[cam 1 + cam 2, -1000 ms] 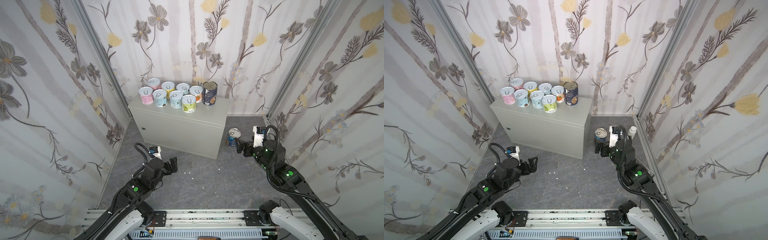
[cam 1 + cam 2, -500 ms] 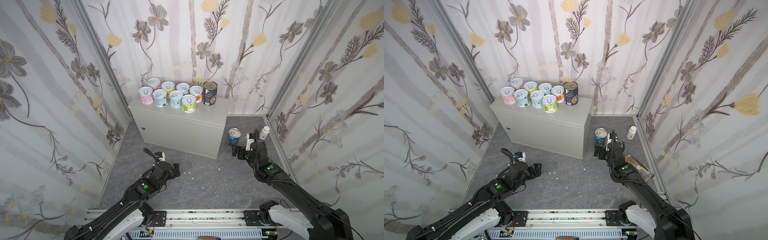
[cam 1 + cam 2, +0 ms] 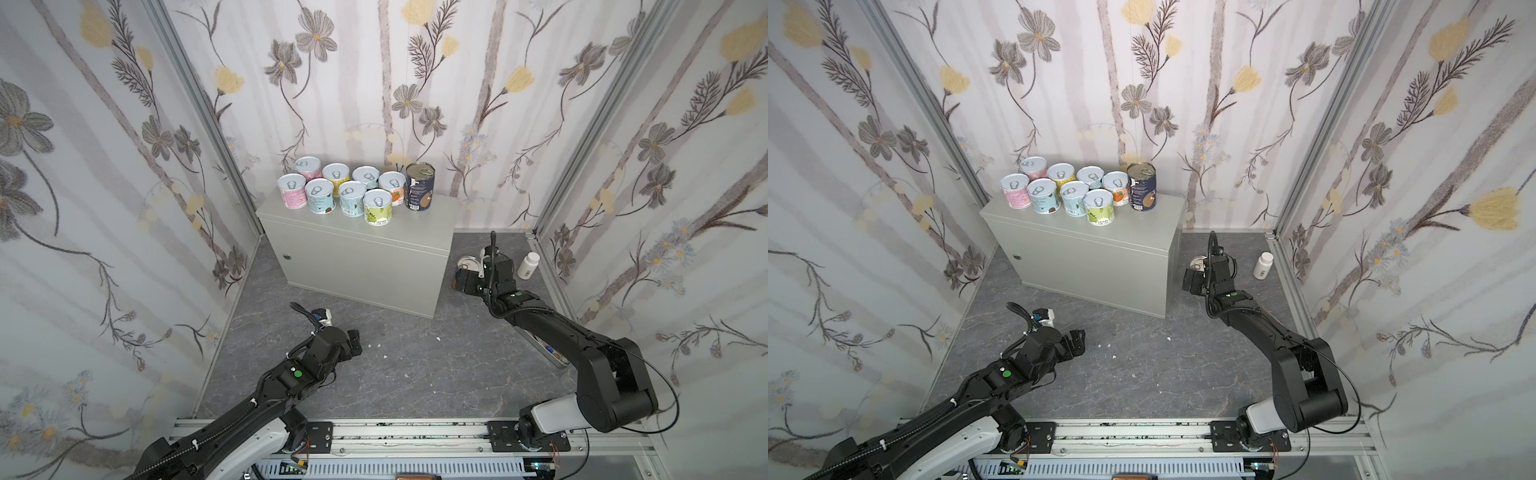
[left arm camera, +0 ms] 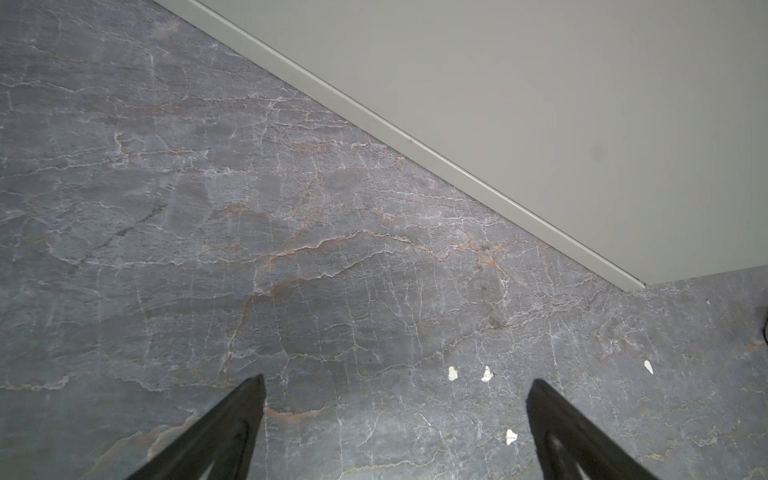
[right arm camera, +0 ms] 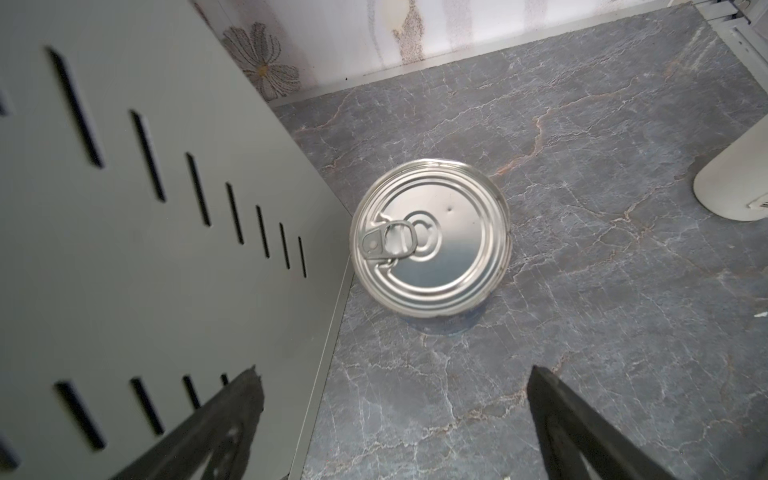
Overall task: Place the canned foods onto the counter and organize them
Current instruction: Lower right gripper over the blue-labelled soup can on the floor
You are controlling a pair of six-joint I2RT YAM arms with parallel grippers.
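Several short pastel cans (image 3: 352,198) (image 3: 1073,198) and a taller navy can (image 3: 419,187) stand grouped on the back of the grey counter (image 3: 428,226) (image 3: 1142,228). One more can (image 3: 466,263) (image 5: 430,239) stands upright on the floor against the counter's right side (image 5: 124,249); only its silver pull-tab lid shows. My right gripper (image 3: 467,283) (image 3: 1192,281) (image 5: 395,374) hangs open just short of that can, holding nothing. My left gripper (image 3: 355,340) (image 3: 1077,337) (image 4: 397,378) is open and empty, low over the floor in front of the counter (image 4: 540,104).
A white pill bottle (image 3: 528,266) (image 3: 1263,266) (image 5: 735,183) stands near the right wall, beside the floor can. A flat tin (image 3: 544,345) lies along the right wall, partly under my right arm. Small white chips (image 4: 453,372) dot the dark marbled floor (image 3: 415,365).
My right arm has dropped low and come in towards the can on the floor. My left arm has sunk lower over the floor. Both grippers stay open.
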